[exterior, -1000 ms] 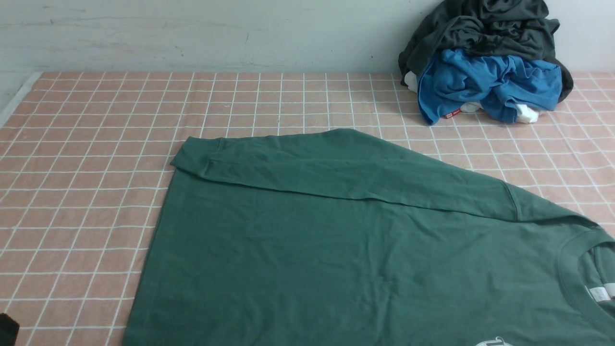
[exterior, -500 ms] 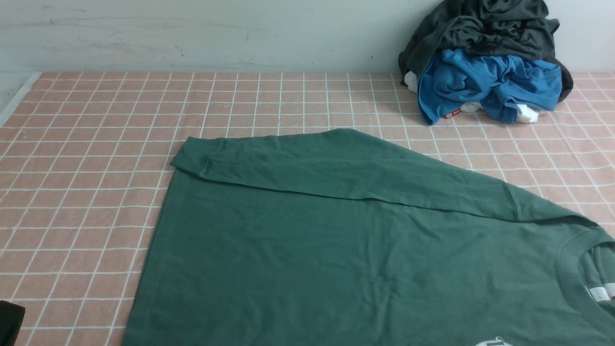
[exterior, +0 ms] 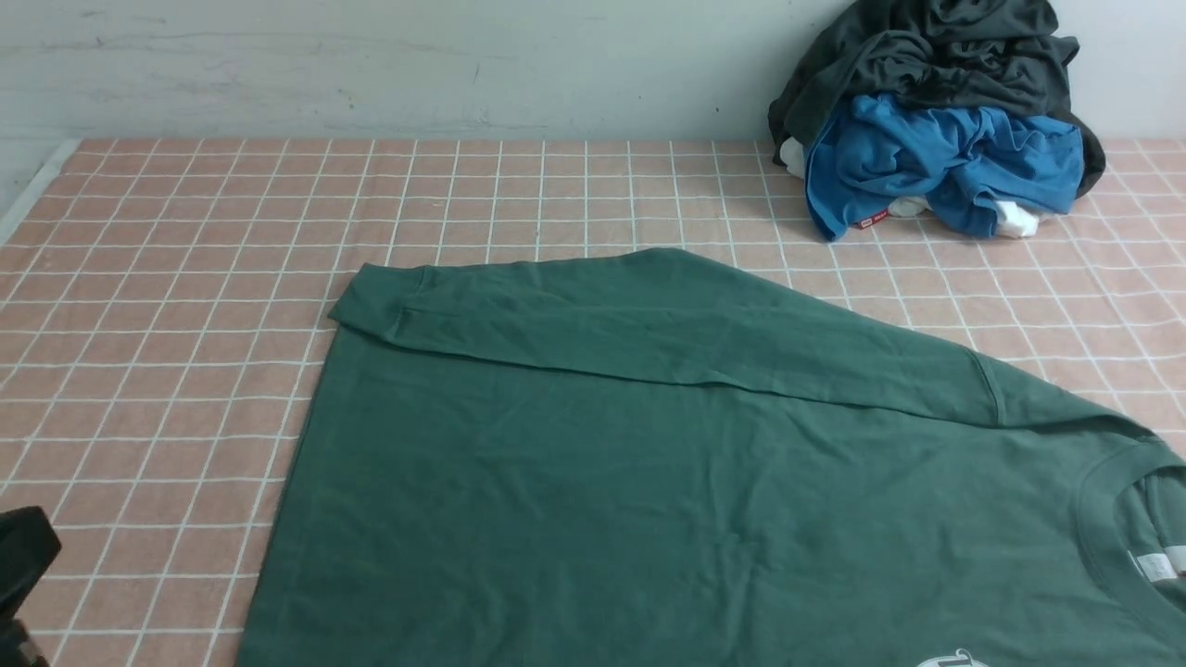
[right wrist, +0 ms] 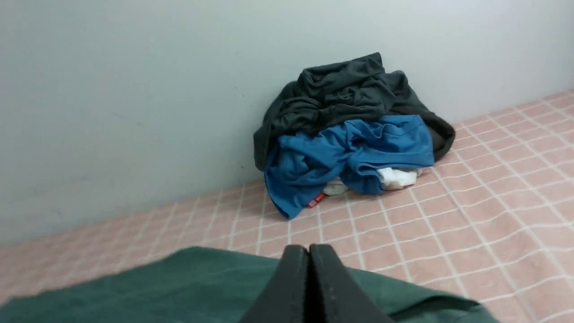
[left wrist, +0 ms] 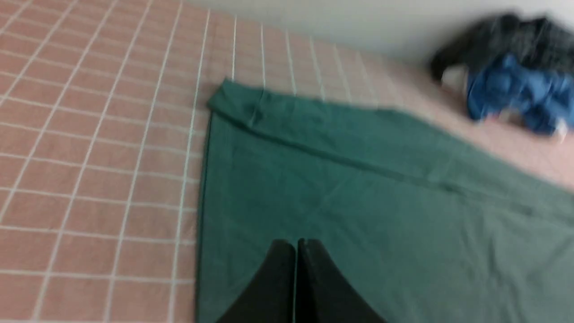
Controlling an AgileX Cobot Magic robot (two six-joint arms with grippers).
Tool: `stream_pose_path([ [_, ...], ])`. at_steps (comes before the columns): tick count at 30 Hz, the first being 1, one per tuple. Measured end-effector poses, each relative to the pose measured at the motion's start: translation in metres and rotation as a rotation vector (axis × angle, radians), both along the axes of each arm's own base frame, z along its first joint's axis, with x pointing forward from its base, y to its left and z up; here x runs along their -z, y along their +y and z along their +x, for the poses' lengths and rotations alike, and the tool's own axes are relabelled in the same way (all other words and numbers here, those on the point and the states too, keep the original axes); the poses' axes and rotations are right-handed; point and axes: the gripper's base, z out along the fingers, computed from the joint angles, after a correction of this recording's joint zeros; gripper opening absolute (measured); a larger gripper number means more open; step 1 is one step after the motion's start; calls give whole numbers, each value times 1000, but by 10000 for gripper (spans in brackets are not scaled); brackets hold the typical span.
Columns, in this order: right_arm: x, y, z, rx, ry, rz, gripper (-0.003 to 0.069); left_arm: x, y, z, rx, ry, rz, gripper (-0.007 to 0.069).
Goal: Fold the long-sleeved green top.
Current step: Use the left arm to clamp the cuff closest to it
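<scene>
I can't read a single word on my screens. The green top has a white neck label inside its collar and a white chest print cut off by the edge of the front view, and I can make out neither. A red tag with white marks sits on the blue garment, its lettering too tiny for me.
</scene>
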Motion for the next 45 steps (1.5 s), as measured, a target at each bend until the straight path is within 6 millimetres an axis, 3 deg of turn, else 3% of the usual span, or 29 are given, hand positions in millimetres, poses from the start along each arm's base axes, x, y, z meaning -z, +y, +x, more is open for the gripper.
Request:
stream_pose_path([
  [1,-16,1,10,-32,57,-65,-14,-11,1,9,37,61,71,-3],
  [4,-37,9,34,-148,231,-153,-14,-30,2,25,141,220,220,-3],
  [7,-45,19,47,-265,377,-206,-14,-40,2,38,209,314,289,-3],
  [8,-44,27,55,-356,504,-231,-14,-40,-2,46,267,381,325,-3],
  [12,-25,50,64,-570,812,-305,-14,-22,-17,64,423,542,391,-3],
  [15,-13,63,62,-687,943,-363,-14,-2,-32,79,527,655,441,9],
  [19,-11,73,60,-763,952,-417,-14,25,-47,97,611,804,473,51],
  [25,-11,74,59,-793,944,-443,-14,66,-65,127,675,934,513,181],
  [28,-12,75,60,-788,926,-441,-14,93,-82,141,778,937,580,318],
  [32,-13,75,61,-788,914,-435,-14,117,-98,147,860,942,658,406],
  [38,-13,76,61,-790,906,-430,-14,146,-103,156,846,978,795,430],
  [45,-7,76,62,-786,901,-421,-14,149,-103,159,796,1000,789,402],
])
